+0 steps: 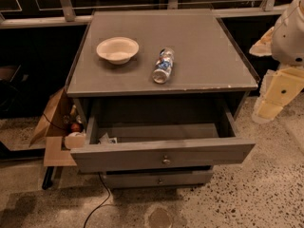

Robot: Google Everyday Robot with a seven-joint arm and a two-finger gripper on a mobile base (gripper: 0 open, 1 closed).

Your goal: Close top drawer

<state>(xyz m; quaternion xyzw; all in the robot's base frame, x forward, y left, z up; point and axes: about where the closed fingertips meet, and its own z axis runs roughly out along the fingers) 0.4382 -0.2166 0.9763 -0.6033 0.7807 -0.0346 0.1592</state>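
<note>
The grey top drawer (142, 156) of the cabinet (199, 56) stands pulled far out toward me, its small round knob (166, 161) at the centre of the front panel. Its inside is mostly bare, with a small white scrap (105, 138) at the front left corner. My white and cream arm (280, 84) hangs at the right edge of the view, beside the cabinet's right side and apart from the drawer. My gripper is in view.
A white bowl (118, 49) and a metal drink can lying on its side rest on the cabinet top. A lower drawer (159, 178) sits slightly out. An open cardboard box (57, 132) with items stands at the cabinet's left. A cable (102, 198) runs over the speckled floor.
</note>
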